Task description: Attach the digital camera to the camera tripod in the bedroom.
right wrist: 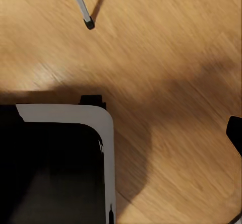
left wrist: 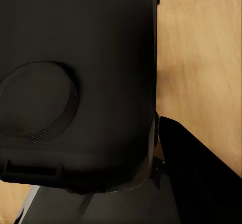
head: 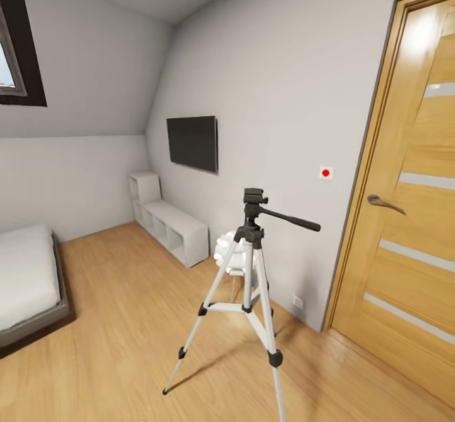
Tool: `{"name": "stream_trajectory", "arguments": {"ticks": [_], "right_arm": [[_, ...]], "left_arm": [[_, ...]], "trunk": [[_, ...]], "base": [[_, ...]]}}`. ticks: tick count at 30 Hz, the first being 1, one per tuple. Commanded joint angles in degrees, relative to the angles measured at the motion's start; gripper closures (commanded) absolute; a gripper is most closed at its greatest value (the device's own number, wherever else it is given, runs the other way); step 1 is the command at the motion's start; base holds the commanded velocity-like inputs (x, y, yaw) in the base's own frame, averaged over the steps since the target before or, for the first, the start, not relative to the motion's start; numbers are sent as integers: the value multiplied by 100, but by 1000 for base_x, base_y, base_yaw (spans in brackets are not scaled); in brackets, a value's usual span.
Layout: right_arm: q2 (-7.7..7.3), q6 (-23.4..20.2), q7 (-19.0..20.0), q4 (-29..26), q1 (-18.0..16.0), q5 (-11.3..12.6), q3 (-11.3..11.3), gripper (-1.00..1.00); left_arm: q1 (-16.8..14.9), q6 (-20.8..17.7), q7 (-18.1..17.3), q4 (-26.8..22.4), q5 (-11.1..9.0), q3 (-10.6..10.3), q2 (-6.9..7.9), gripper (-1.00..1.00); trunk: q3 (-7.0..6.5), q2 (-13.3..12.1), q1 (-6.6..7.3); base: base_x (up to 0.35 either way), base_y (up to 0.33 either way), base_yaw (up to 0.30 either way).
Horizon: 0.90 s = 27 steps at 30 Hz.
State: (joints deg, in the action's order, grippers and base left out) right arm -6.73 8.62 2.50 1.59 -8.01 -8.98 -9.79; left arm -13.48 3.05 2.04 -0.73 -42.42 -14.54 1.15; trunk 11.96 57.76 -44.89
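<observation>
Light wood flooring [head: 126,321] runs through the bedroom, under grey-white walls and a sloped ceiling, with a wall TV [head: 193,143] above a low white cubby shelf [head: 170,223] whose open compartments are too dim to tell what they hold. At the room's left a grey bed [head: 28,283] is cut off by the edge, at the right a wooden door [head: 411,207], and beside it a red dot wall switch [head: 326,172]. Standing mid-floor is the camera tripod [head: 249,283], legs splayed, its black pan handle pointing toward the door; a small white stool-like thing behind it is mostly hidden. One tripod foot [right wrist: 88,22] shows in the right wrist view, well apart from dark, white-edged robot parts. The left wrist view is crowded by a black body with a round ribbed disc, possibly the digital camera [left wrist: 75,83], though I cannot be sure. Whether either gripper is spread or closed, I cannot tell.
</observation>
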Motion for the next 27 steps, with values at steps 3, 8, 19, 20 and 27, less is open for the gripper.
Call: {"name": "stream_trajectory", "arguments": {"ticks": [3, 8, 19, 20, 27], "right_arm": [[-4, 34, 14, 17, -7, -54, -50, -100], [-4, 34, 14, 17, -7, -52, -50, -100], [-4, 41, 3, 17, -7, -58, -65, -100], [-4, 42, 7, 17, -7, -62, -66, -100], [-4, 43, 21, 17, -7, -69, -60, -100]], "left_arm": [[0, 11, 12, -5, -33, -49, -1, 100], [-2, 15, 12, -4, -32, -49, -1, 100], [-3, 20, 7, -6, -29, -49, -1, 100], [-2, 20, 7, -6, -29, -49, -3, 100], [-1, 21, 6, -6, -26, -49, -9, 100]], "trunk": [[8, 5, 0], [8, 5, 0], [8, 5, 0], [8, 5, 0], [8, 5, 0]], "base": [[0, 0, 276], [0, 0, 272], [0, 0, 45], [0, 0, 4], [0, 0, 1]]}}
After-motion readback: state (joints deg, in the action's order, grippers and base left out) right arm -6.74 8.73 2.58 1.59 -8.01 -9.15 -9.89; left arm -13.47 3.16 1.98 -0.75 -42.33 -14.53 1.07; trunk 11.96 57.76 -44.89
